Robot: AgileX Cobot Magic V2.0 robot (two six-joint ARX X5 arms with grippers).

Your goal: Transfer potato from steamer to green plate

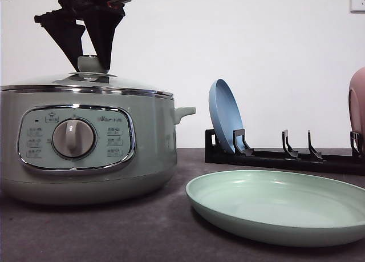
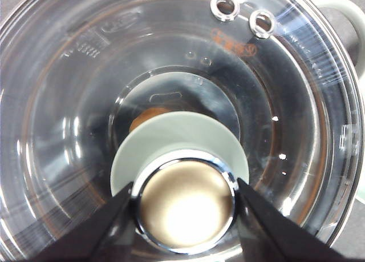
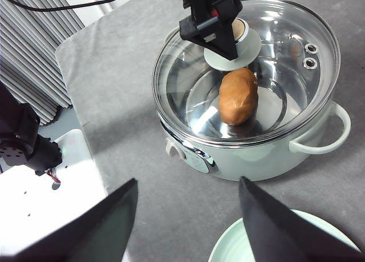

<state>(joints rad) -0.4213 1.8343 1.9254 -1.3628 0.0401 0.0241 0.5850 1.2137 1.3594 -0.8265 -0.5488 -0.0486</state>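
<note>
Grey table [image 3: 131, 142] — potato [image 3: 238, 95] flat in steamer [image 3: 251, 153], long axis front-to-back.

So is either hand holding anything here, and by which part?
The left hand grips the steamer's glass lid by its knob, fingers on either side. The right hand is open, holding nothing.

A pale sage-green steamer [image 1: 85, 142] with a chrome rim and a clear glass lid [image 3: 251, 68] is seen. An orange-brown potato [image 3: 238, 95] is seen inside. The green plate [image 1: 279, 205] is coloured mint, the tablecloth [image 1: 114, 233] dark grey.
</note>
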